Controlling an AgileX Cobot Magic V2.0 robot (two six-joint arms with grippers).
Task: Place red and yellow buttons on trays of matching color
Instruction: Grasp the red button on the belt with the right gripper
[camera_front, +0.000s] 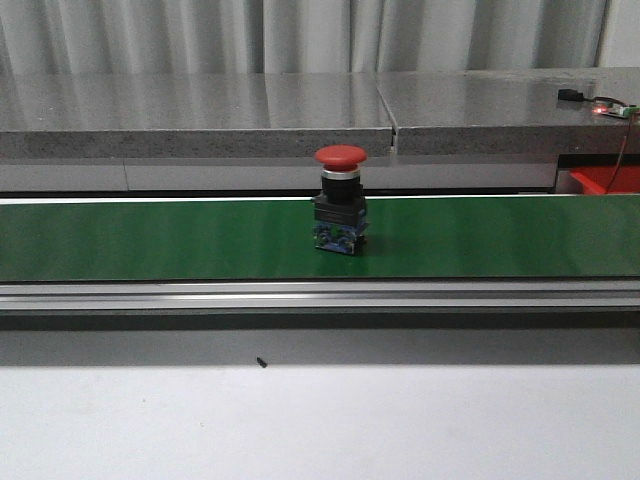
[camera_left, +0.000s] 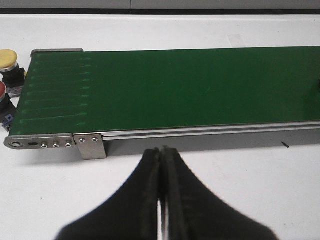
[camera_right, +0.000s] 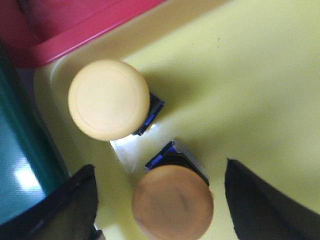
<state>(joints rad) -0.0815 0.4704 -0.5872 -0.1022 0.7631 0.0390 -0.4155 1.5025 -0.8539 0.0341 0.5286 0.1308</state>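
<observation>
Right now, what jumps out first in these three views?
A lone red button stands upright mid-way along the green conveyor belt in the front view. In the right wrist view, two yellow buttons sit in the yellow tray, the nearer one between the open right gripper fingers. The left gripper is shut, hovering off the belt's edge.

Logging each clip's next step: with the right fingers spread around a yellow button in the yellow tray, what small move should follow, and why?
Probably lower the right gripper a little and close it. Its fingers stand open either side of a yellow button already sitting in the yellow tray beside another yellow button, so a grasp looks next. A red button stands on the green belt.
</observation>
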